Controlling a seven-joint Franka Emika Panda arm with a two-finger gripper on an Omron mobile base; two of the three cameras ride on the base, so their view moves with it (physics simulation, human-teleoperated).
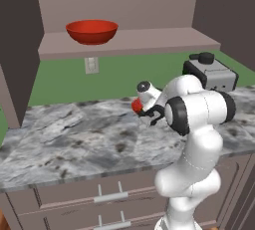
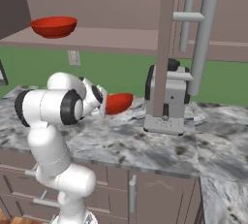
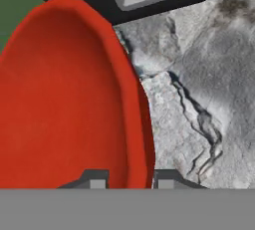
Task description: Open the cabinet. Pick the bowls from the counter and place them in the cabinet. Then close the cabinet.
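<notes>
coffee machine (image 2: 167,99) crowds counter (image 1: 74,134) right, open door (image 2: 164,43) overhangs; left slab bare

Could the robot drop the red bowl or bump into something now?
Maybe. The gripper pinches only the thin rim of the bowl held above the counter, one fingertip on each side, so the glossy bowl could tilt or slip. The coffee machine stands right beside it, and the open cabinet door hangs just above, so a swing that way might knock either one. The other bowl already sits on the cabinet shelf, leaving less room.
</notes>
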